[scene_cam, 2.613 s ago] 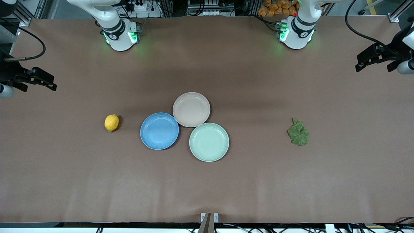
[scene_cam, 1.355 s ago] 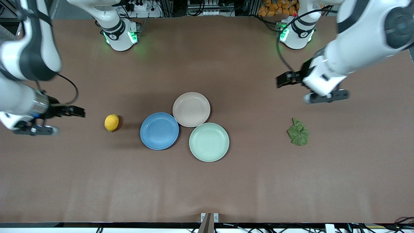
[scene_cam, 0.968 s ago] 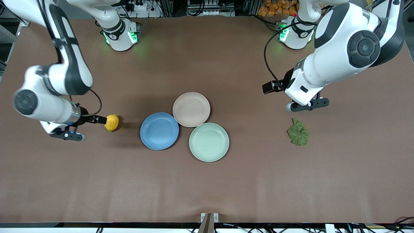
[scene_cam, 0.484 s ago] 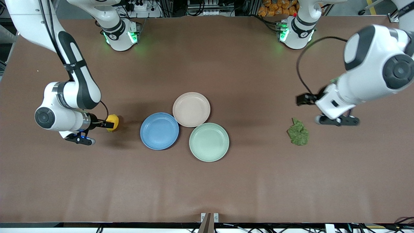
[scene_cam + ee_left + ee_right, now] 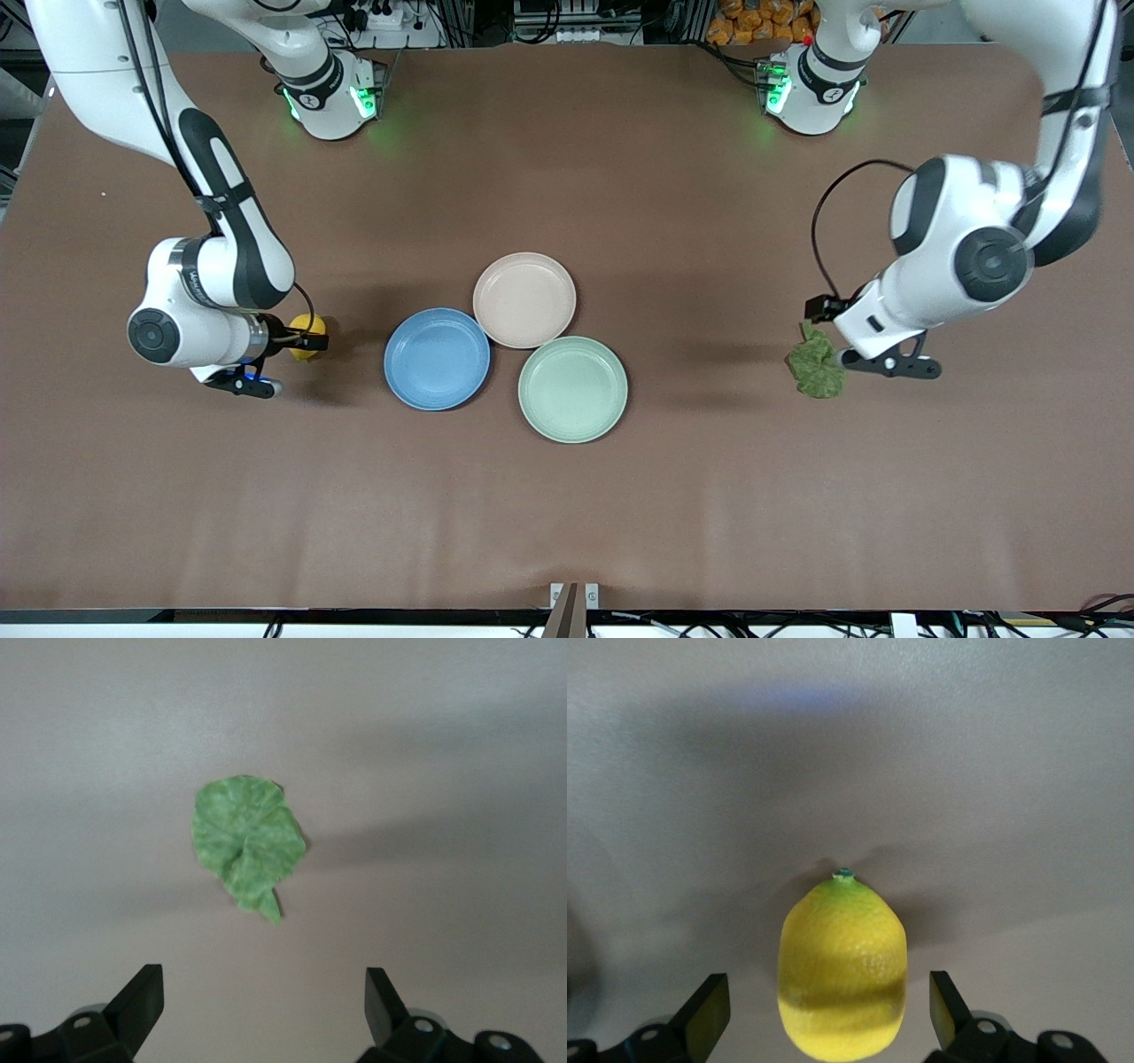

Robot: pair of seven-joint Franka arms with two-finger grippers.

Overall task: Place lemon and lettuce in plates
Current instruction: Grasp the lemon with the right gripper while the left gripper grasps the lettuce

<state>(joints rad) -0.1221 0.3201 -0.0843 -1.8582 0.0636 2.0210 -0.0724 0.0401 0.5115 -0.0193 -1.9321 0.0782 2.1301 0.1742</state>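
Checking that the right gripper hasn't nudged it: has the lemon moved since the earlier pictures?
No. The lemon lies at the same spot beside the blue plate; the open right gripper now straddles it.

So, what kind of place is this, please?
Probably a robotics lab: a brown-covered table, and cables and equipment by the arm bases. The left gripper is over the lettuce; the right gripper flanks the lemon.

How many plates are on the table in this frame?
3, clustered mid-table, none hidden. The beige plate lies farthest from the front camera; the blue plate is toward the right arm's end; the mint plate is nearest the camera. All are empty.
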